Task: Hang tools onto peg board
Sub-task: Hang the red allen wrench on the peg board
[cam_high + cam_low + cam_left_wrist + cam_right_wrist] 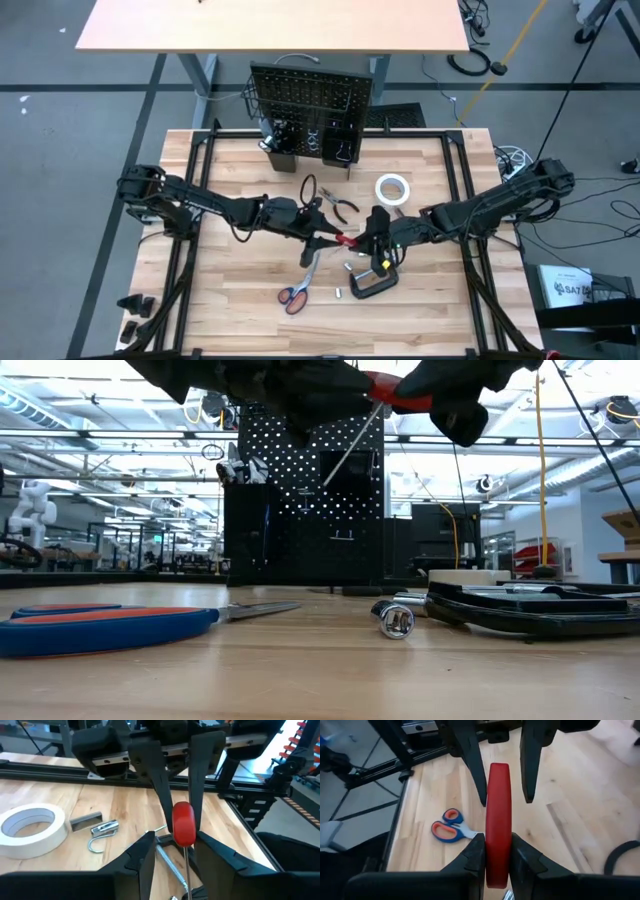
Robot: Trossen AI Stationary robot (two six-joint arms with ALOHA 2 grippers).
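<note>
right gripper (497,852) jaws clamp red screwdriver (498,820) | left gripper (172,847) jaws apart | shaft part-hidden

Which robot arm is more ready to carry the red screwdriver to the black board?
Probably the right. The right gripper is clamped on the red screwdriver, while the left gripper stands open around its handle, not squeezing it.

A red-handled screwdriver (498,820) is held above the middle of the wooden counter, its thin metal shaft slanting downward. Below lie orange-and-blue scissors (296,294), a black C-clamp (373,283), dark-handled pliers (338,204) and a white tape roll (393,189). At the counter's far edge stands the black peg board (310,98), upright, bins along its foot.
</note>
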